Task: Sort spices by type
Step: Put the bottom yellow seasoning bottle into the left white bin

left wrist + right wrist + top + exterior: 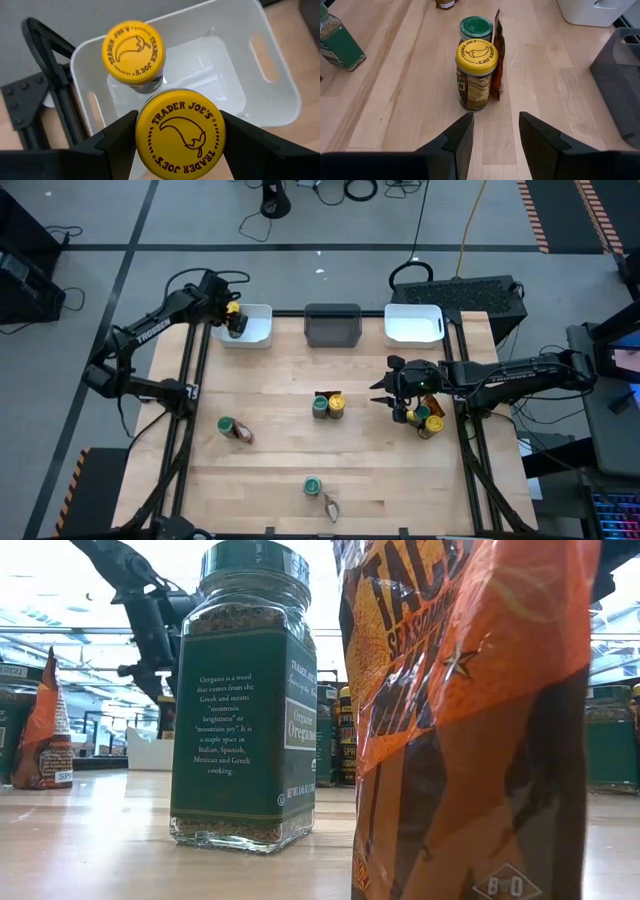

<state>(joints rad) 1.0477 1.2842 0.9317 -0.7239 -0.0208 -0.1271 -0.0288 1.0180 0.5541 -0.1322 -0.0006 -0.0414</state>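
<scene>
My left gripper [234, 316] is over the far-left white bin [258, 332], shut on a yellow-lidded jar [180, 134]. A second yellow-lidded jar [133, 50] stands upright on that bin's floor. My right gripper [495, 132] hovers open at the table's right. In front of it, mid-table, a yellow-lidded jar [476, 75], a green-lidded jar [476, 27] and an orange-brown packet [496, 55] stand together. More jars [425, 420] are under the right arm. There is a green-lidded jar [227, 425] with a packet [242, 436] at the left, and another such pair [313, 485] near the front edge. My left gripper pinches the jar between its two fingers [117, 135], one on each side of the jar's top at the yellow lid [145, 131]. The fingers slant down from above. The jar is upright, lid up, over the white bin; the lid hides its bottom.
A dark grey bin [332, 325] and a second white bin [414, 323] stand along the far edge. Bare wood lies between the spice groups. In the low view a green-lidded jar [245, 700] and a packet [470, 720] fill the foreground.
</scene>
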